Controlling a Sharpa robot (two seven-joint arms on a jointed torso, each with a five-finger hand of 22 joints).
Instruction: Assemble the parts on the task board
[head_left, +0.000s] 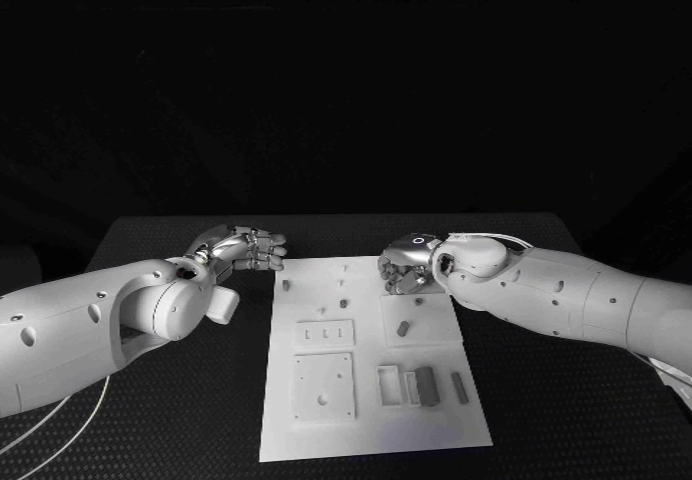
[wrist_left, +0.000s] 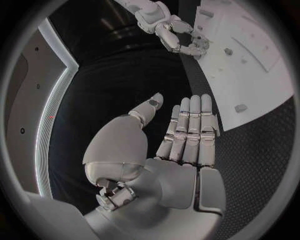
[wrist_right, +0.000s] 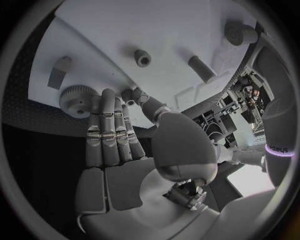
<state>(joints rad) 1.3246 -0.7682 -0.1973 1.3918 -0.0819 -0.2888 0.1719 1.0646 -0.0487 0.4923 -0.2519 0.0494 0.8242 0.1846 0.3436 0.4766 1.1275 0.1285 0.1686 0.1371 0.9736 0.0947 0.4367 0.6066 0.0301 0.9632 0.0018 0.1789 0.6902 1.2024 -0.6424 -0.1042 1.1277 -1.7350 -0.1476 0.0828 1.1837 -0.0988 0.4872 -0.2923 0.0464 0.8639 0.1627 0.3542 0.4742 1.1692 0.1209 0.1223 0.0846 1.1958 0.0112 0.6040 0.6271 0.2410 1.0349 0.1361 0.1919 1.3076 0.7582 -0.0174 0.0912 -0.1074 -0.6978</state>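
Note:
The white task board (head_left: 369, 420) lies lengthwise in the middle of the black table. Small grey pegs (head_left: 343, 299) stand in its far half, and a short cylinder (head_left: 404, 326) lies near its right edge. My right hand (head_left: 408, 266) rests on the board's far right corner. In the right wrist view its fingers (wrist_right: 109, 125) lie straight and side by side with the thumb apart, their tips at a grey toothed gear (wrist_right: 75, 100) on the board (wrist_right: 156, 30). My left hand (head_left: 245, 248) is just off the board's far left corner, fingers (wrist_left: 190, 125) straight, holding nothing.
On the near half of the board are a plate with three slots (head_left: 325, 333), a square plate (head_left: 323, 385), a white frame (head_left: 389, 385) and two grey bars (head_left: 426, 383). Black table surface (head_left: 173, 420) lies on both sides of the board.

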